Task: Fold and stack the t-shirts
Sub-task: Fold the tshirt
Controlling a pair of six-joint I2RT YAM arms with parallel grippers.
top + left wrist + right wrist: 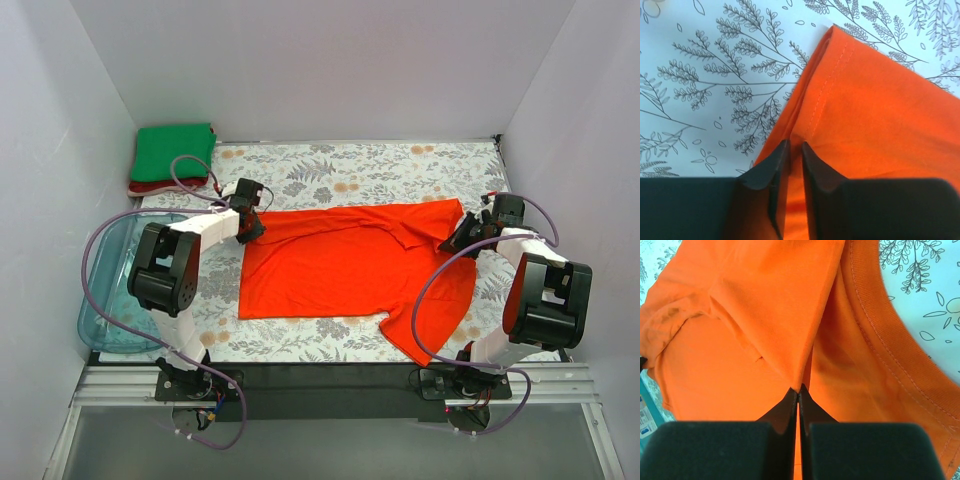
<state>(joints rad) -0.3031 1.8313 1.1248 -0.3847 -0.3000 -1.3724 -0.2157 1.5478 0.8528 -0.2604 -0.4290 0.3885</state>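
The bright orange-red t-shirt (pixel 340 270) lies spread across the floral table, its far edge partly folded over. My left gripper (pixel 250 228) is closing on the shirt's far left hem corner (pixel 830 90), with cloth between the jaws (pixel 795 150). My right gripper (pixel 458 237) is shut on a fold of the shirt near the collar (pixel 890 330); the jaws pinch the cloth tight (pixel 799 390). A green folded t-shirt (pixel 175 153) lies on a dark red folded one (pixel 150 187) at the far left corner.
A clear blue plastic tub (pixel 110 290) sits at the left, beside the left arm. White walls close in the table on three sides. The floral tablecloth (pixel 350 165) shows bare beyond the shirt.
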